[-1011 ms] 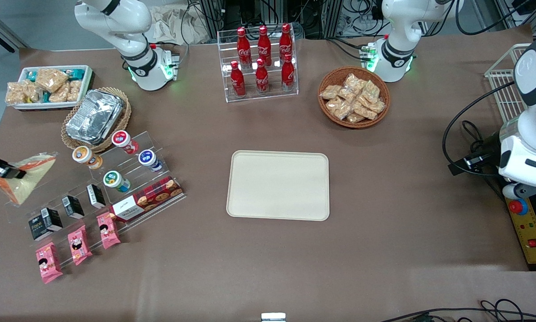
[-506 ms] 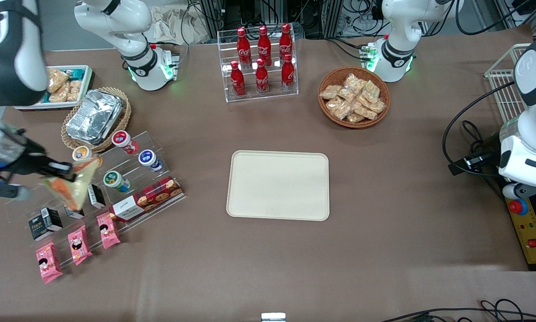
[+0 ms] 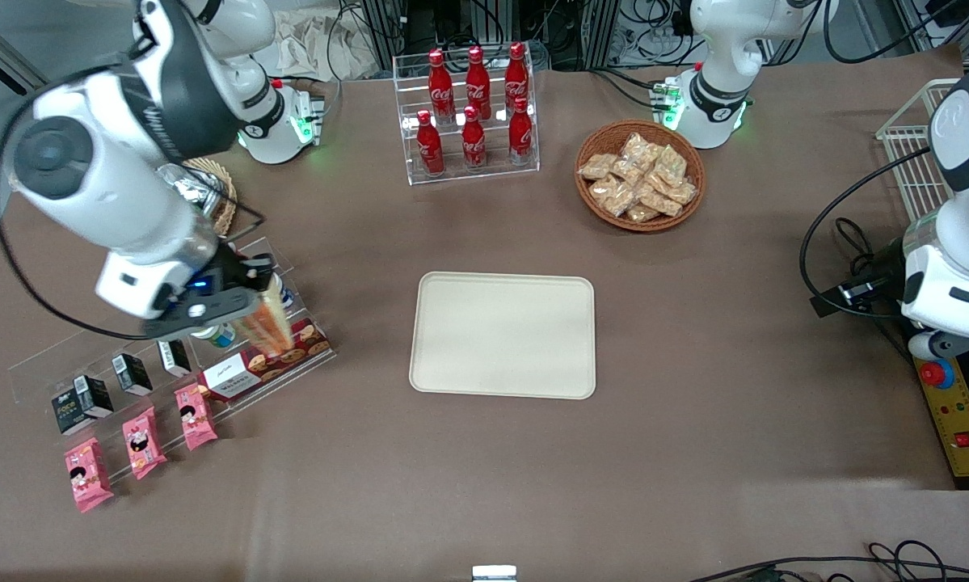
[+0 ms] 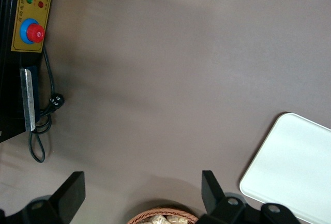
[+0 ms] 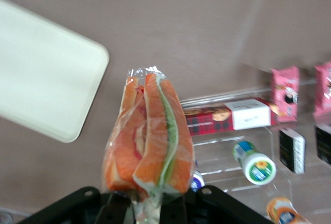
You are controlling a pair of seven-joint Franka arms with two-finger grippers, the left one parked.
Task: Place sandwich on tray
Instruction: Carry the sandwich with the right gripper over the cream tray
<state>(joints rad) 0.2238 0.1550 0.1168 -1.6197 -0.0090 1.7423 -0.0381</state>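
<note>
red bottles (image 3: 473, 105) in the clear rack read coca-cola. the gripper (image 3: 250, 303), clamped on the sandwich (image 5: 150, 141), has swung in from the table edge and now hangs over the cookie box (image 3: 264, 360), toward the working arm's end from the tray (image 3: 503, 335). clear wrap, orange and green layers.

- Brown worktop (image 3: 694, 453) fills the frame.
- Cream tray (image 3: 503, 335) sits dead centre.
- Cola rack (image 3: 466, 117) upper middle, snack basket (image 3: 639, 175) upper right.
- Pink packets (image 3: 138, 446) lower left.
- Claw (image 3: 251, 297) up at centre-left, gripping the sandwich (image 3: 267, 323).
</note>
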